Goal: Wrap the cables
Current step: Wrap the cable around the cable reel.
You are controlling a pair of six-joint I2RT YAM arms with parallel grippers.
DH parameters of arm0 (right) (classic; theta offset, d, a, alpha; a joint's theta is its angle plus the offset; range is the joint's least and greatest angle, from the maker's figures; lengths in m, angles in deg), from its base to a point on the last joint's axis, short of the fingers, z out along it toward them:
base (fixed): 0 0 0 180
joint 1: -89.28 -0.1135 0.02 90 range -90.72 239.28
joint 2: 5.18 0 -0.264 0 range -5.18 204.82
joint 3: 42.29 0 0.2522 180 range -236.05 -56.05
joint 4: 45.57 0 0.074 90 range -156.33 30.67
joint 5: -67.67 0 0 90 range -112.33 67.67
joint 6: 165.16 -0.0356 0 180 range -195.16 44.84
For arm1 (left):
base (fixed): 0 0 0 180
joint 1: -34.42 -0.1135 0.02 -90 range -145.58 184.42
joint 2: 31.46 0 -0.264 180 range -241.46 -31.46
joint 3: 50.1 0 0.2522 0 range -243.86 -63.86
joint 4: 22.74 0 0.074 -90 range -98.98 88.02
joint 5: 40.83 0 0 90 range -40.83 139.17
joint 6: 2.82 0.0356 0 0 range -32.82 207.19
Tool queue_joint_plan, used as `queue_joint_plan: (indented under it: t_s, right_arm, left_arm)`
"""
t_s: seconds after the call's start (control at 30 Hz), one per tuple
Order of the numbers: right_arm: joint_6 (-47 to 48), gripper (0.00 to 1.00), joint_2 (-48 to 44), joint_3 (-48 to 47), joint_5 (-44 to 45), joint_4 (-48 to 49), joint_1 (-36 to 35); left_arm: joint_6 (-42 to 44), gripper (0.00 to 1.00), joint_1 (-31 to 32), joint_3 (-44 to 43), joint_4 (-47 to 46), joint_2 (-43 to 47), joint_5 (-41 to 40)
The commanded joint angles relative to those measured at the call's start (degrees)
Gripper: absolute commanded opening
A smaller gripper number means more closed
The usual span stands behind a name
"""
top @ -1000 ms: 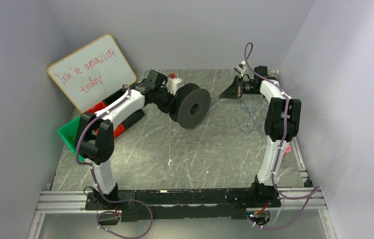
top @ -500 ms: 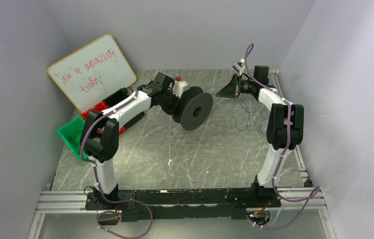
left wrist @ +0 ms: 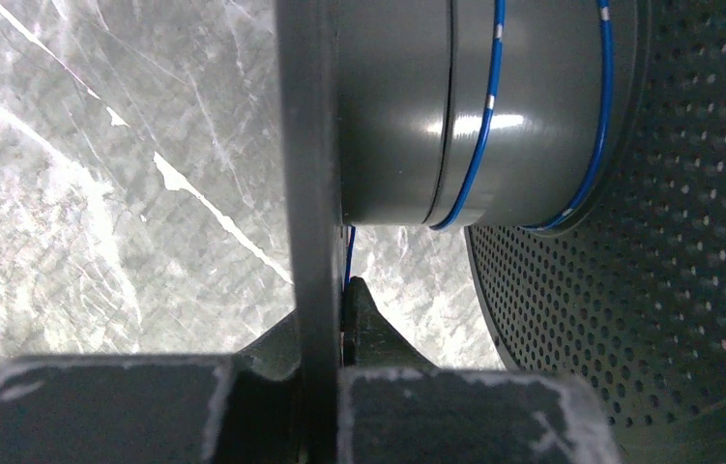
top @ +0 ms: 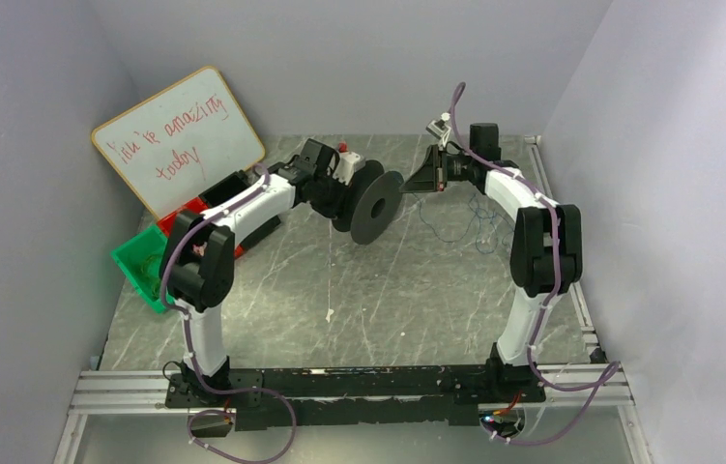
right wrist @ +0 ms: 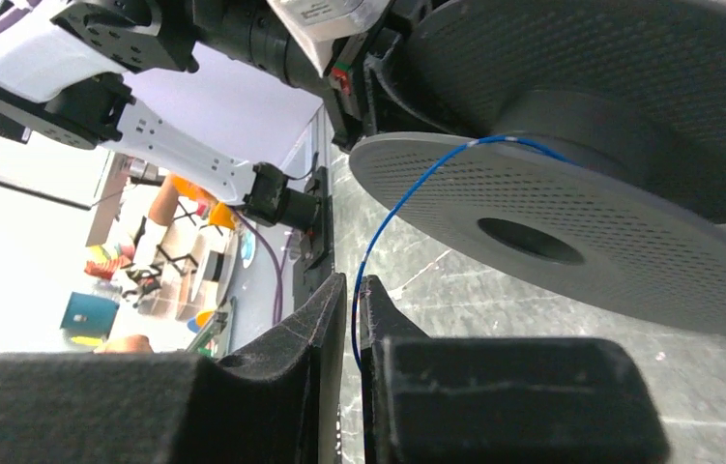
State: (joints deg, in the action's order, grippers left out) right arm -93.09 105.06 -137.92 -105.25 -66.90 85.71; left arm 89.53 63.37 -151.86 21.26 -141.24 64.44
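The left tool (top: 341, 191) is clamped tight on one flange of the dark spool (top: 375, 205), holding it on edge near the far middle of the counter (top: 339, 290). The blue cable (left wrist: 481, 145) makes two turns round the spool's hub. One strand leaves the hub and runs past the flange rim into the right tool (right wrist: 351, 290), whose jaws stand a narrow slit apart (the strand lies between them, not visibly pinched). The rest lies in a loose tangle on the counter beside the right arm.
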Motion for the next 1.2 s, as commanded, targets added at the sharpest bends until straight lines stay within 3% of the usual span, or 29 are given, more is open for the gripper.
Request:
queue_joint_plan:
  t_s: [0.0,0.13,0.4,0.57,0.93,1.17]
  right_arm:
    - [3.8,0.14,-1.5,-2.0,-2.5,-2.2,-1.9]
    - [9.4,0.14,0.0,-3.8,-2.5,-8.6,-3.9]
    - [36.0,0.1,3.9,-15.2,3.5,-37.8,-8.8]
    - [39.2,0.04,4.4,-16.2,4.7,-41.3,-11.2]
    - [50.3,0.03,9.7,-21.2,10.1,-53.2,-19.5]
    - [50.9,0.02,12.0,-22.4,10.2,-54.7,-22.2]
  left_arm:
    - [-1.7,0.02,-0.3,-2.1,-1.7,-1.2,-3.5]
    - [-2.0,0.02,-0.4,-2.3,-1.6,-1.5,-5.5]
    - [-5.1,0.02,-1.7,-3.1,-0.9,-2.5,-7.2]
    - [-6.7,0.02,-3.4,-3.6,-0.4,-3.0,-6.2]
    - [-10.1,0.02,-6.9,-2.9,-1.0,-2.2,-3.6]
    - [-13.2,0.02,-10.6,-0.9,-3.0,-0.5,0.2]
